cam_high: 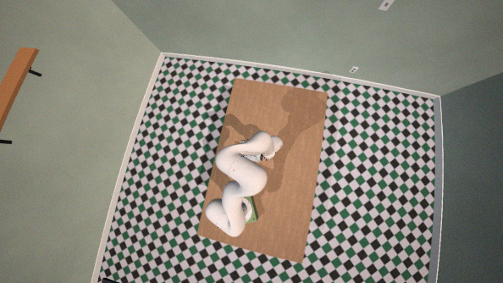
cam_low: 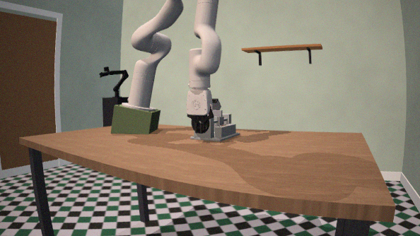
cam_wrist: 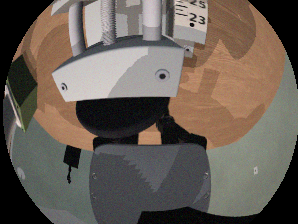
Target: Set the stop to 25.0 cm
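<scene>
A small grey stop fixture (cam_low: 217, 128) stands on the wooden table, with a black handwheel (cam_low: 206, 125) at its near end. In the wrist view the handwheel (cam_wrist: 120, 116) is a dark disc below the grey end plate (cam_wrist: 123, 72). Behind the plate run a threaded screw (cam_wrist: 123, 16) and guide rods, and a white ruler scale (cam_wrist: 192, 6) showing 23 and 25 lies at the right. My gripper (cam_low: 200, 123) points straight down and is shut on the handwheel. In the top view the arm (cam_high: 245, 167) hides the fixture almost entirely.
The arm's green base block (cam_low: 134, 119) stands on the table left of the fixture. A black stand (cam_low: 114, 93) is behind the table. A wall shelf (cam_low: 281, 48) hangs at the back right.
</scene>
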You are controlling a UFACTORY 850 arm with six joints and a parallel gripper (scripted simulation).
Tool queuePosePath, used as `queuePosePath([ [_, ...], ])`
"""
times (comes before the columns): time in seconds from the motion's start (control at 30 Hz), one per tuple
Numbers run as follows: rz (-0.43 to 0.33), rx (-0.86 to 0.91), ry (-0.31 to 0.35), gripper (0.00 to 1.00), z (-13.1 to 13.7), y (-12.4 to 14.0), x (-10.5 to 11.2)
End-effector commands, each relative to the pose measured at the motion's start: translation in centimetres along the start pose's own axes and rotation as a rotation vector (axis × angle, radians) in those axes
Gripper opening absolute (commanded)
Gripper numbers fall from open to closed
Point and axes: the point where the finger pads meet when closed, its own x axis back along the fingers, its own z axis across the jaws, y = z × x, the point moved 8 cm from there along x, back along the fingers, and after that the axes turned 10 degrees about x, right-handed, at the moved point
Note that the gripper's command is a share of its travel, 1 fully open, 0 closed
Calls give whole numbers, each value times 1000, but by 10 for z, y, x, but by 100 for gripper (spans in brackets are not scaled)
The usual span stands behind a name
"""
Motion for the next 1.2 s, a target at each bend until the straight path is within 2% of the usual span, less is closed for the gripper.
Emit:
queuePosePath([
  [0.0,-1,0,0,6,0,0,0],
  [1.17,-1,0,0,6,-8,-1,-9],
])
